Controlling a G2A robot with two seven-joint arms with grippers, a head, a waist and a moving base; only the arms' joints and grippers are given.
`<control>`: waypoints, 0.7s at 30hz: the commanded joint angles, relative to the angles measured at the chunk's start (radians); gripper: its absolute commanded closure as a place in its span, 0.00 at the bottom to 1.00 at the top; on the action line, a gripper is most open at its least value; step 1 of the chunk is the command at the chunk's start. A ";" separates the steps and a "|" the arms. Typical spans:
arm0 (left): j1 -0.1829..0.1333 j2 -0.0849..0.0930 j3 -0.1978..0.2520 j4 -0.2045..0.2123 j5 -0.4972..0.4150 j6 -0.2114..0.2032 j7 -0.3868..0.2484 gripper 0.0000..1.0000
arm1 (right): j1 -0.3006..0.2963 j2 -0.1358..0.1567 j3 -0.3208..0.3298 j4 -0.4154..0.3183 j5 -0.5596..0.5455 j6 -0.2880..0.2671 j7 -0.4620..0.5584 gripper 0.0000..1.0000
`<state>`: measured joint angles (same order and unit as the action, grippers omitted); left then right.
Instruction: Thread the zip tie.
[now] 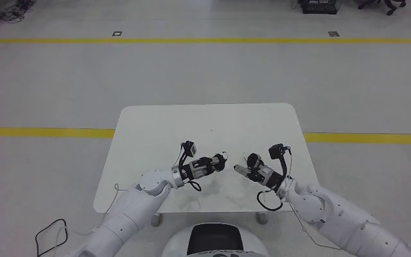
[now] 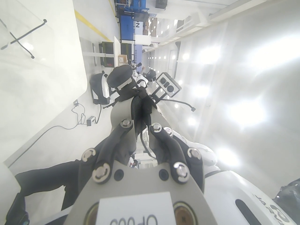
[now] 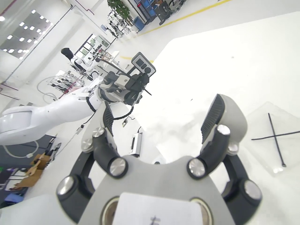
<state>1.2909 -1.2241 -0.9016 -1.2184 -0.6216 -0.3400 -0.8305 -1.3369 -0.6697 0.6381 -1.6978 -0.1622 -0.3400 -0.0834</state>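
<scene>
Zip tie (image 3: 147,91), clamped in the left end effector (image 3: 140,83) above the surface (image 1: 212,122), shows only a short tip, so the right end effector (image 3: 164,105), spread wide, could miss or dislodge it.

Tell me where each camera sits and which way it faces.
Top: high on the robot, looking down at the table; left arm and right arm show, left claw facing right claw.
Left wrist: on the left arm, looking over its own shut claw toward the right claw.
Right wrist: on the right arm, looking over its own open claw toward the left claw, which pinches a zip tie.
Shared: both wrist views catch two crossed ties on a clear sheet.
</scene>
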 commanded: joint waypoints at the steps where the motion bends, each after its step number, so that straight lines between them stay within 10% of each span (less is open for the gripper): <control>1: 0.007 0.001 -0.012 -0.002 -0.006 0.000 -0.009 1.00 | 0.007 0.005 0.003 -0.014 0.050 0.000 0.039 0.00; 11: 0.046 0.003 -0.061 -0.021 -0.005 0.000 -0.037 1.00 | 0.008 0.001 0.081 -0.039 0.271 0.000 0.300 0.00; 21: 0.085 0.004 -0.113 -0.049 -0.021 0.000 -0.077 1.00 | -0.064 -0.071 0.297 0.025 0.515 0.000 0.678 0.00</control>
<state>1.3734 -1.2202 -1.0115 -1.2666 -0.6415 -0.3400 -0.9043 -1.3938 -0.7322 0.9054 -1.6832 0.3293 -0.3400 0.5440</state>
